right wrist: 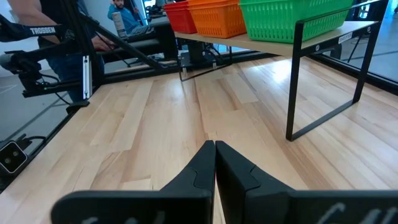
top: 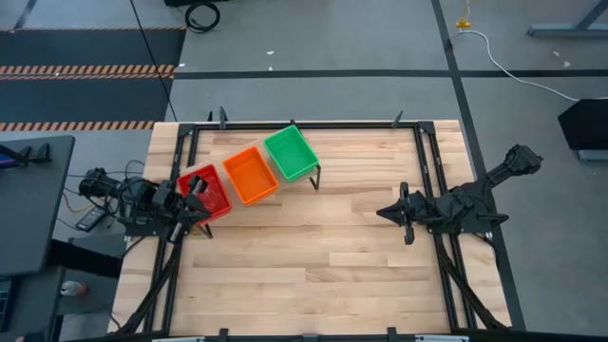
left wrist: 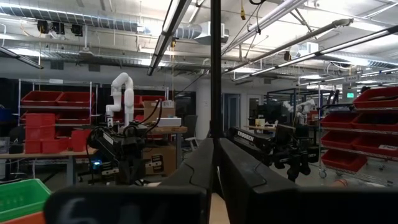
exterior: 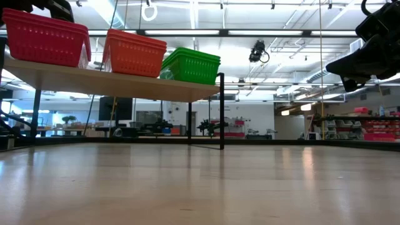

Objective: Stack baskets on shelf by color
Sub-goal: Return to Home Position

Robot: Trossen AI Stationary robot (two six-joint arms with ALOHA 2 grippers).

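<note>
On the shelf (exterior: 125, 83) at the table's far left stand three stacks of baskets in a row, bottoms on the plank: red (top: 211, 190), orange (top: 252, 176) and green (top: 290, 152). The shelf rests on thin black legs (right wrist: 292, 93). My left gripper (top: 199, 188) is shut and hangs just over the red stack (exterior: 44, 37), tilted slightly upward. No touch shows. My right gripper (right wrist: 214, 149) is shut too. It waits at the table's right (top: 382, 212), clear of the wood and pointing toward the shelf.
The wooden tabletop (top: 313, 266) runs from the shelf to the near edge. Black frame rails (top: 432, 171) border the table. Beyond the table's left edge a person (right wrist: 121, 12) stands by equipment.
</note>
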